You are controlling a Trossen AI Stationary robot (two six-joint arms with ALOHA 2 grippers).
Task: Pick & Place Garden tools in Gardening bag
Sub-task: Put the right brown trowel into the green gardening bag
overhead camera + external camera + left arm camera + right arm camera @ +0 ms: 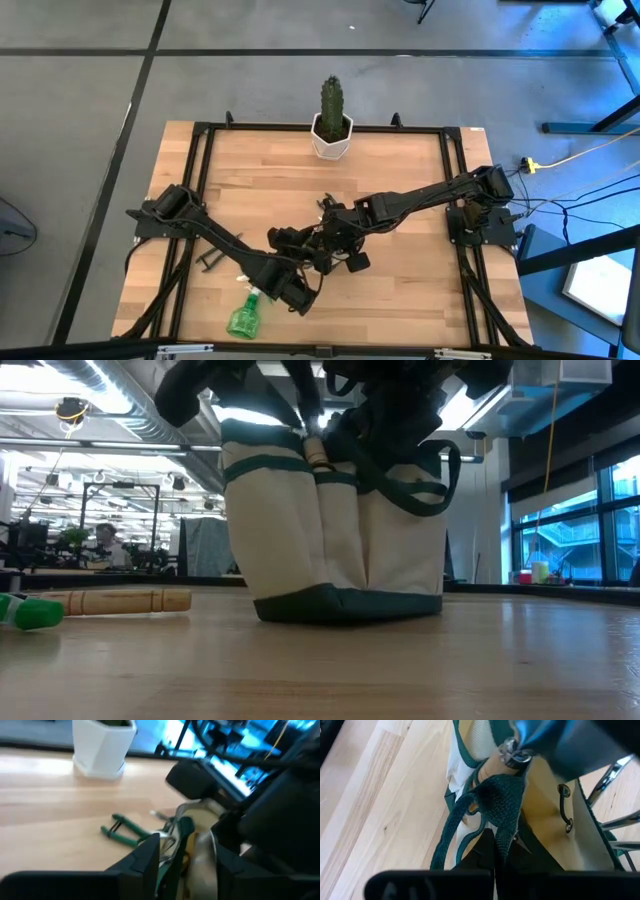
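Spray bottle, translucent green, lies on its side at the near edge of the surface, just beside the left arm. Left tool sits at the bag's opening, its fingers parted around a metal tool end and the bag's green trim; whether it grips anything cannot be told. Bag stands upright at mid-surface, cream with dark green bands and loop handles. Right tool is above the bag, fingers pressed together on a green woven handle, holding it up. Wooden handle lies flat on the surface beside the bag in the low view. Green-handled shears rest on the surface beyond the bag. Cactus in a white pot stands at the far edge, well apart from the bag.
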